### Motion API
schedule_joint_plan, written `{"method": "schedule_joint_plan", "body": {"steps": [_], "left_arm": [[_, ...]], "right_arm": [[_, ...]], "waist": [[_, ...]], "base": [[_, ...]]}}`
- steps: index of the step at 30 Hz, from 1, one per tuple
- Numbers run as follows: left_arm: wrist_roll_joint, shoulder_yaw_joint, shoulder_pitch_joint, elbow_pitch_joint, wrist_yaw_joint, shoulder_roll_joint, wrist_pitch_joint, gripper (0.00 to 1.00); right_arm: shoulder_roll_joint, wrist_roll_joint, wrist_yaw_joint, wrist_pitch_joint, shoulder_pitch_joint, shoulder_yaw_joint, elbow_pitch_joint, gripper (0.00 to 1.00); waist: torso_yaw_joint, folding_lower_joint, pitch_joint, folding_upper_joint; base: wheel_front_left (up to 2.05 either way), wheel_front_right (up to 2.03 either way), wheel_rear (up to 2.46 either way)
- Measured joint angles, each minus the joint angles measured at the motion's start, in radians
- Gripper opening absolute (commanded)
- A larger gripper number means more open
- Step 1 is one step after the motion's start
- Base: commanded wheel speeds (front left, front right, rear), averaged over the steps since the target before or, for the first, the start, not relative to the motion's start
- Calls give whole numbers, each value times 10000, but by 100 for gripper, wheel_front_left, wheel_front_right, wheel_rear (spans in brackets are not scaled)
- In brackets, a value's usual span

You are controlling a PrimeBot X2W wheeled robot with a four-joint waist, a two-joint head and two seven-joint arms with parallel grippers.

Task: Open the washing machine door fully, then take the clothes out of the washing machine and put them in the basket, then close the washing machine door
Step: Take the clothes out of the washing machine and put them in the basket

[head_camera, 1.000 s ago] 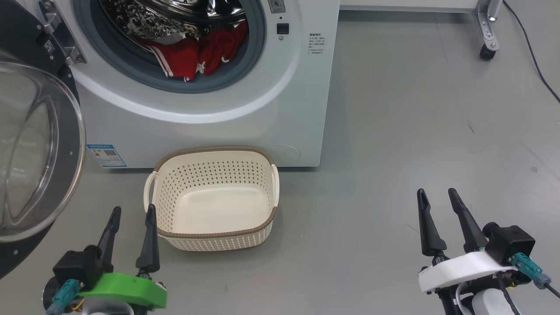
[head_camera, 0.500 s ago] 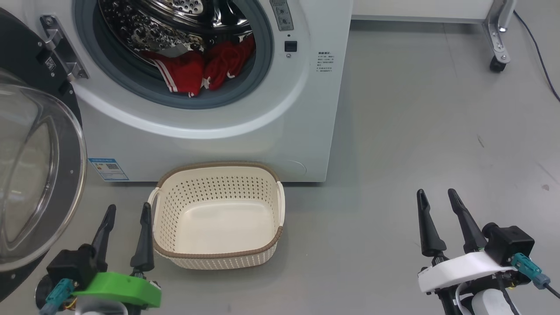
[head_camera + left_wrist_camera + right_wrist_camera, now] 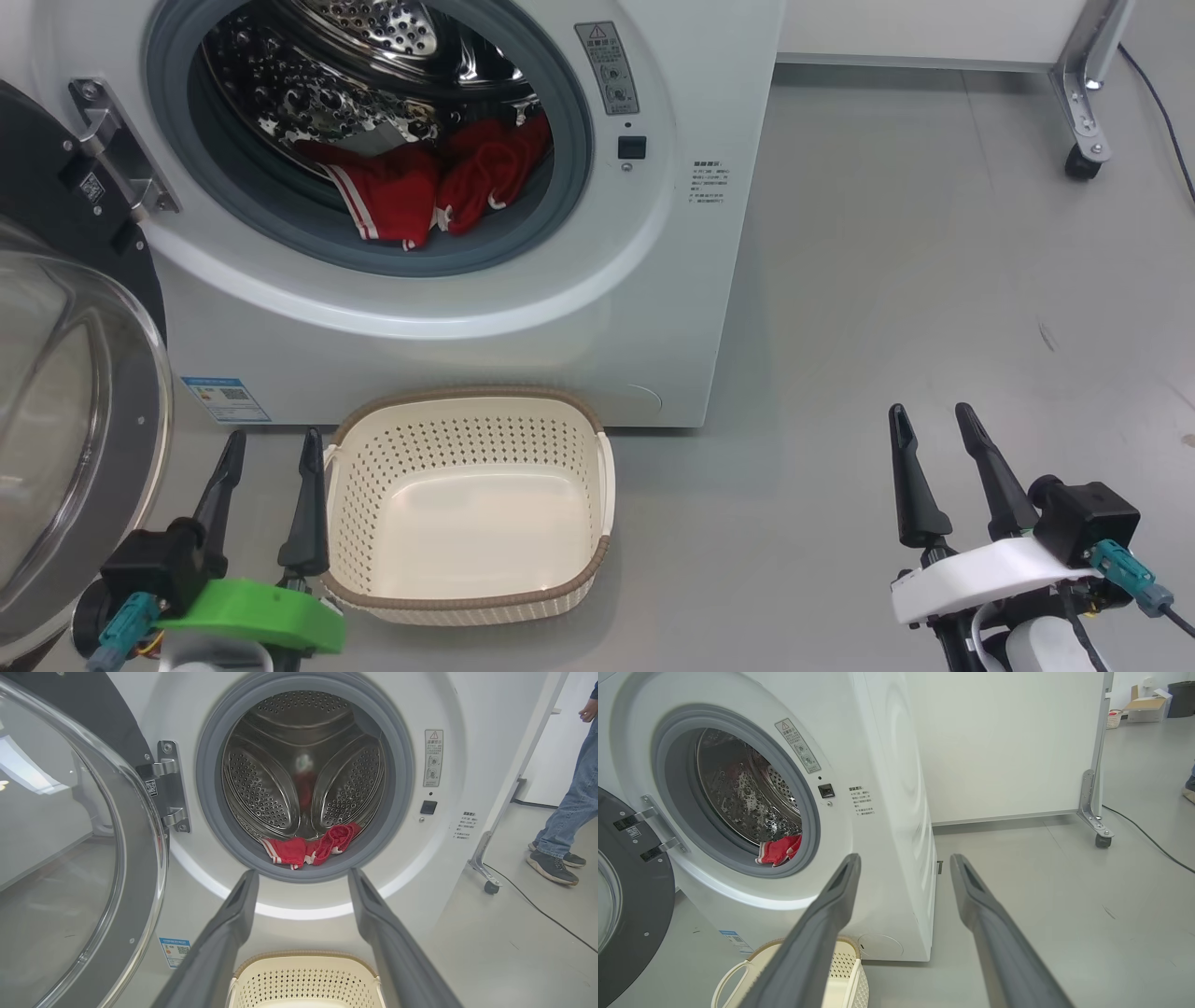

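The white washing machine (image 3: pixel 523 308) stands with its door (image 3: pixel 65 401) swung out to the left, glass bowl facing me. Red clothes (image 3: pixel 425 191) with white stripes lie at the drum's front lip, also seen as clothes (image 3: pixel 310 847) and clothes (image 3: pixel 780 849). The cream basket (image 3: pixel 597 560) sits on the floor in front of the machine, with nothing in it. My left gripper (image 3: pixel 271 446) is open, low beside the basket's left handle, nothing between its fingers. My right gripper (image 3: pixel 932 418) is open over bare floor at the right. In the wrist views, left gripper (image 3: pixel 303 872) and right gripper (image 3: pixel 903 858) both stand wide.
A white panel on a wheeled metal leg (image 3: pixel 1083 121) stands behind the machine at the right, with a cable (image 3: pixel 1148 840) along the floor. A person's legs in jeans and dark shoes (image 3: pixel 560 830) stand at the far right. Grey floor (image 3: pixel 896 280) spreads to the machine's right.
I have driven forward: machine, clothes and basket all sit lower in the picture. The left gripper has shifted slightly left and up; the right gripper keeps its pose.
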Motion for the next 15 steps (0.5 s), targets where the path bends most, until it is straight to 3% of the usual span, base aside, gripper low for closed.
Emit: {"method": "schedule_joint_plan", "body": {"steps": [15], "left_arm": [[0, -100, 1, -8, -2, -19, 0, 100]], "right_arm": [[48, 0, 2, 0, 0, -27, -2, 100]], "waist": [[-66, 0, 76, 0]], "base": [[40, -40, 0]]}}
